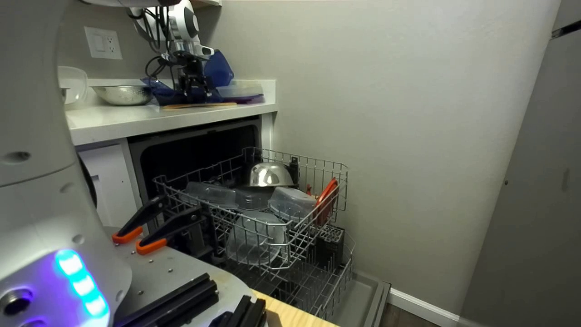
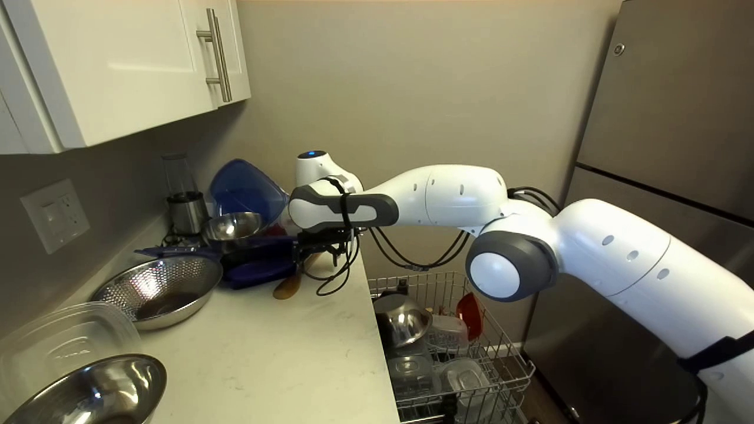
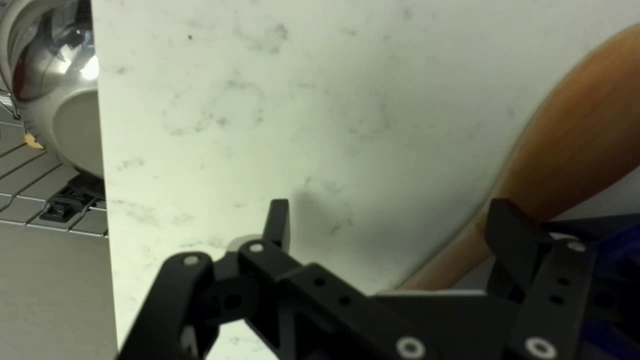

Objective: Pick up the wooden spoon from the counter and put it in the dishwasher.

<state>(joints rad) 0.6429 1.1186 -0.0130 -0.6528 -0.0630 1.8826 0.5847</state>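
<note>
The claw [image 3: 390, 225] hangs over the counter [image 3: 210, 160] with its two fingers [image 3: 510, 235] spread well apart. Below it, the wooden spoon [image 3: 575, 130] lies at a slant on the counter: in the wrist view its handle shows between the fingers and then passes behind the claw's body, while its head reaches out past one finger. That finger covers part of the spoon's neck; whether it touches the wood, I cannot tell. Just beside the claw, in an exterior view, sits a blue tub [image 2: 256, 274], with a colander [image 2: 141, 288] farther from the claw. Lower than the claw, under the counter, is the dishwasher [image 1: 195, 150], its rack [image 1: 290, 222] standing out and holding a metal bowl [image 1: 271, 175].
</note>
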